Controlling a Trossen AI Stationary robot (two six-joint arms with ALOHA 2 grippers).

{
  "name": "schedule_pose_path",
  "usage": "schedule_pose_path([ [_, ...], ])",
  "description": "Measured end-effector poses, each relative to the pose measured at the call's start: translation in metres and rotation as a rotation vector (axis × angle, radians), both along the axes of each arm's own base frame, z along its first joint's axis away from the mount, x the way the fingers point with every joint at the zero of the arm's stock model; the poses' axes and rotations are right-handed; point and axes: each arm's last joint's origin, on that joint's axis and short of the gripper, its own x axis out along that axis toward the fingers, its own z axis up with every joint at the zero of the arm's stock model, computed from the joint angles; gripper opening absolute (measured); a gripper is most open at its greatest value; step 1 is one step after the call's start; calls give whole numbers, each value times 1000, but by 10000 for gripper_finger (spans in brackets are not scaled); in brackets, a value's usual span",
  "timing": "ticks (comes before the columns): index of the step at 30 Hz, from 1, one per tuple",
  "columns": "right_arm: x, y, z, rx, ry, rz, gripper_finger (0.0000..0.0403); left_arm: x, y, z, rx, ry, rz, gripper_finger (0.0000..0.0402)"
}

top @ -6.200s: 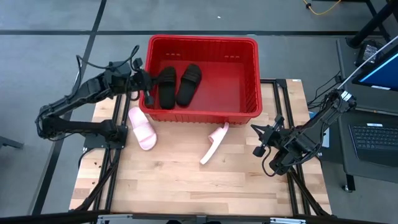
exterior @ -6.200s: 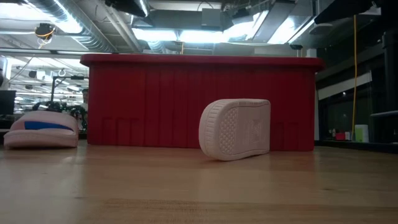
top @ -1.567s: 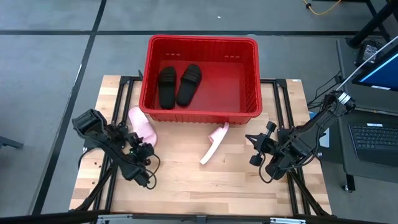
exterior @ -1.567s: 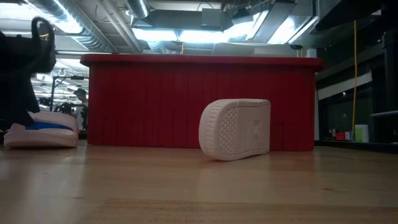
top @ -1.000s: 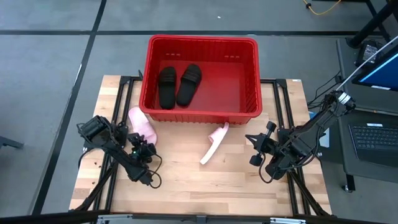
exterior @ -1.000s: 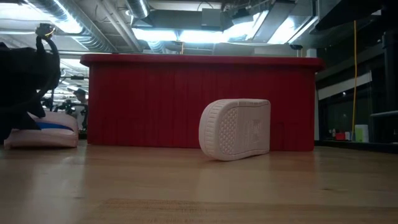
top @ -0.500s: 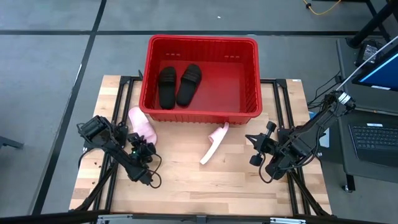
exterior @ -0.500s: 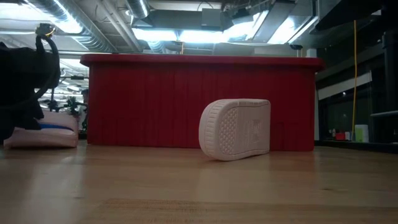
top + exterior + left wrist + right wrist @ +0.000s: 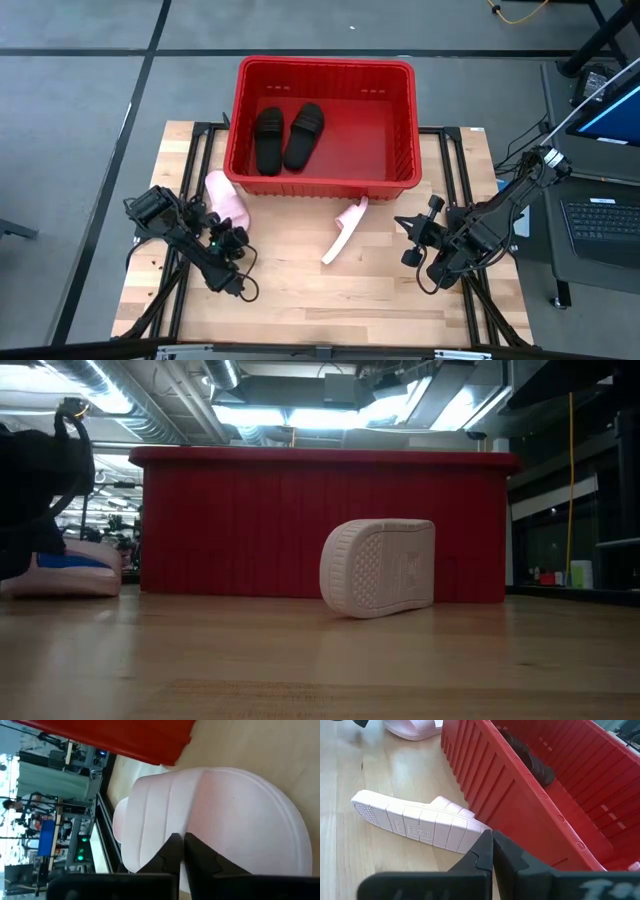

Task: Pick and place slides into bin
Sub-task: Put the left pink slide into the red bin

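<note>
The left gripper (image 9: 222,243) is sitting low over the near-left part of the wooden table (image 9: 300,290), its fingers (image 9: 172,851) pressed together with nothing between them, tips at the strap edge of the flat pink slide (image 9: 226,200). Compared with 0.5 s ago, that slide is now lying slightly farther toward the left edge in the low view, so the closed fingers appear to be nudging it rather than gripping it. The arm itself has barely moved over the last second, after swinging back from the bin 6.2 s ago.

The right gripper (image 9: 413,236) is waiting at the table's right side, fingers likewise closed and empty, pointing toward the second pink slide (image 9: 343,228). That one is standing on its edge, sole outward, its far end leaning against the front wall of the red bin (image 9: 404,150), unchanged throughout.

Farther back, 2 black slides (image 9: 287,136) are already lying side by side inside the bin.

Judging from this, 2 of 4 are done, and the left gripper will probably need to open before it can take the strap.
</note>
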Motion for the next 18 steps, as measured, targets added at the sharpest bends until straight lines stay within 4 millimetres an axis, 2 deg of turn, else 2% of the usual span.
schedule_pose_path([
  [5, 0, 0, 0, 0, 0, 0, 10, 4, -8, 4, -30, -3, -8, 5],
  [10, 0, 0, 0, 0, 0, 0, 10, 13, -30, 16, -98, 14, -97, 3],
  [18, 0, 0, 0, 2, -1, -1, 10, 17, -79, 63, -156, -16, -222, 3],
])
